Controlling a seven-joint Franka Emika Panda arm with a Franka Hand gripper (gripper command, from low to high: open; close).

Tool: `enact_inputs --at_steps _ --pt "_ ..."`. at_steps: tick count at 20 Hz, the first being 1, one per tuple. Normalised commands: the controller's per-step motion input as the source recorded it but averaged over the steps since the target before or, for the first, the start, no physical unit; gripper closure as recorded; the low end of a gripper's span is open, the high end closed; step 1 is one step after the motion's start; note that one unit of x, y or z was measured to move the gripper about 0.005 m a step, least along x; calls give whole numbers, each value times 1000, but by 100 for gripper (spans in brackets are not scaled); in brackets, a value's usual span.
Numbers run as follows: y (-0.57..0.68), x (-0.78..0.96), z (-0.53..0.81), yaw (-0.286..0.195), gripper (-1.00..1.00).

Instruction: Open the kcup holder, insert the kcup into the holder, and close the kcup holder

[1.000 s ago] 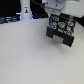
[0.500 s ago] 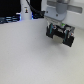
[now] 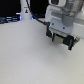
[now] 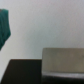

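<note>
My gripper (image 3: 60, 39) hangs from the white arm at the exterior view's upper right, above the white table (image 3: 30, 60). Its two dark fingers (image 3: 50, 35) stand apart and I see nothing clearly held between them, though the picture is blurred. In the wrist view a black flat shape (image 4: 22, 72) lies beside a grey box-like slab (image 4: 62, 62). This looks like part of the kcup holder, but it is too blurred to tell panels or handles. The gripper's fingers do not show in the wrist view. The kcup is not in view.
A tall white bottle-like object (image 3: 25, 10) stands at the back on the exterior view's left, with dark and blue things behind it. A teal object (image 4: 4, 27) sits at the edge of the wrist view.
The gripper has moved lower in the exterior view, toward the table. Nothing has been taken hold of or let go.
</note>
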Motion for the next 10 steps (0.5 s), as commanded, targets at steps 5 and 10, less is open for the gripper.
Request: enact_inputs --at_steps 5,10 --pt "147 -319 -72 266 -100" --pt "347 -357 -13 166 -100"
